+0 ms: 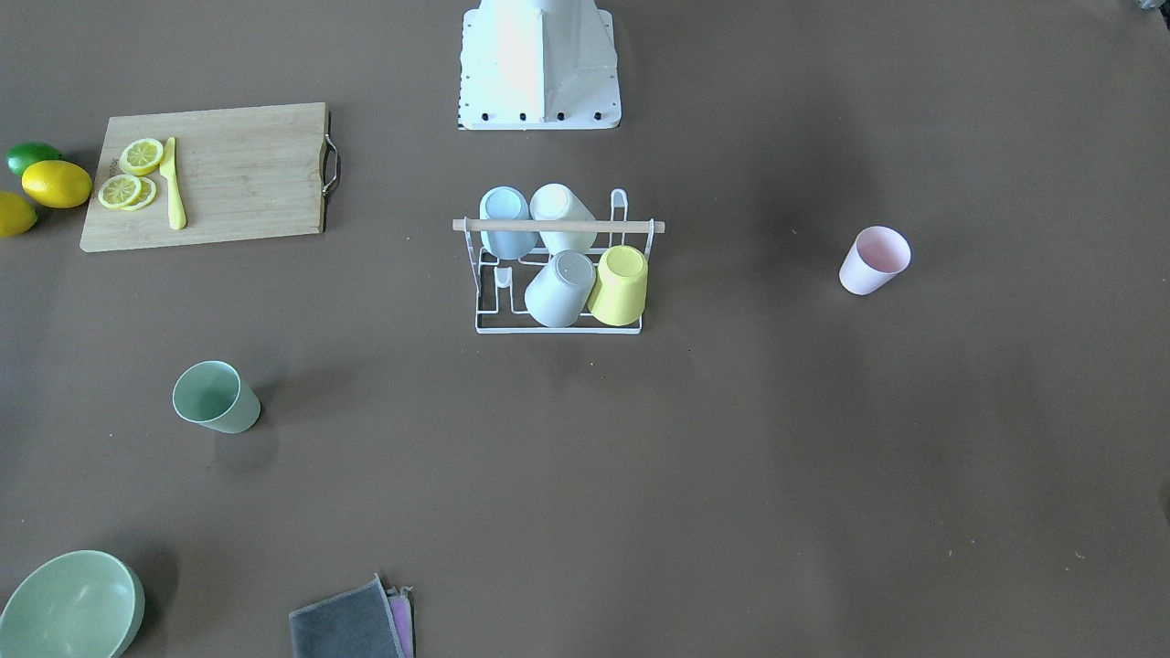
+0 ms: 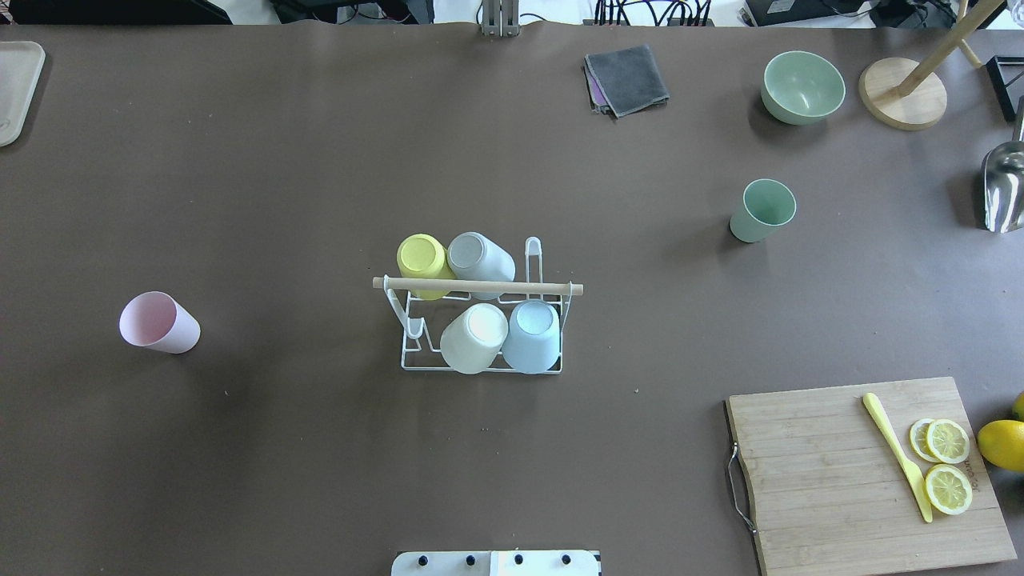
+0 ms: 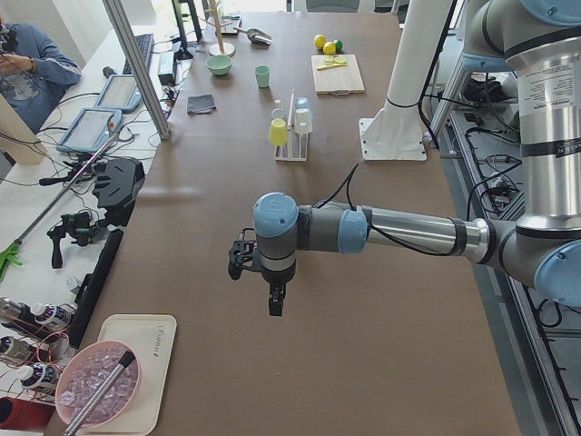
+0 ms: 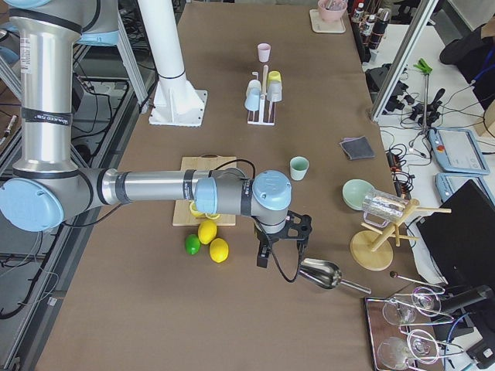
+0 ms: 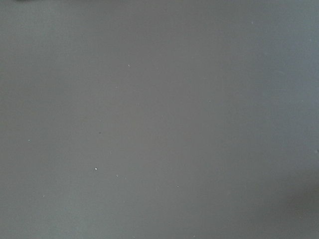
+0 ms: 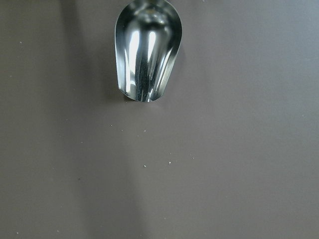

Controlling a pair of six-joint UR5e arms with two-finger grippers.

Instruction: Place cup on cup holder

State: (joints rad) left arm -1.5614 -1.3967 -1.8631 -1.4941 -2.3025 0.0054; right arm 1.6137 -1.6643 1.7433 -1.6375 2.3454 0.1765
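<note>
Rack [image 2: 552, 288] with four upturned cups [image 2: 534, 336] on counter [image 2: 320, 480]; pink cup [image 2: 158, 322], green cup [image 2: 762, 210] well apart. Left hand [image 3: 275, 307], right hand [image 4: 263, 255]: open and empty.

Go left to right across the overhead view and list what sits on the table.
white tray → pink cup → cup holder → grey cloth → green cup → wooden stand base → metal scoop
</note>
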